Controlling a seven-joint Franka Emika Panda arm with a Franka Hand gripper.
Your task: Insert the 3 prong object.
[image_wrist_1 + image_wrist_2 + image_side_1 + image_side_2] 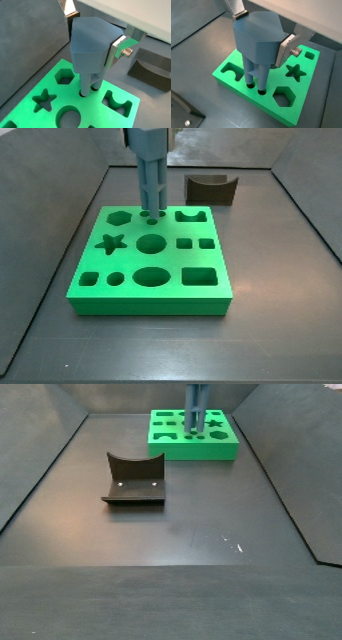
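My gripper [93, 37] is shut on the blue 3 prong object [93, 42], a block-shaped head with round prongs hanging down. It also shows in a wrist view [256, 42]. The prong tips are just above small round holes of the green shape board [40, 117], between the hexagon and arch cutouts. In a side view the object [147, 183] stands upright over the board's [221, 293] far edge holes [147, 218]. In a side view the object [194, 409] is held just above the board [201, 450] at the far end. One silver finger [120, 47] presses the head's side.
The dark fixture [211, 189] stands behind the board; in a side view it [134, 479] sits mid-floor. The board carries star [112, 244], circle, oval, square and hexagon cutouts. Grey walls enclose the floor.
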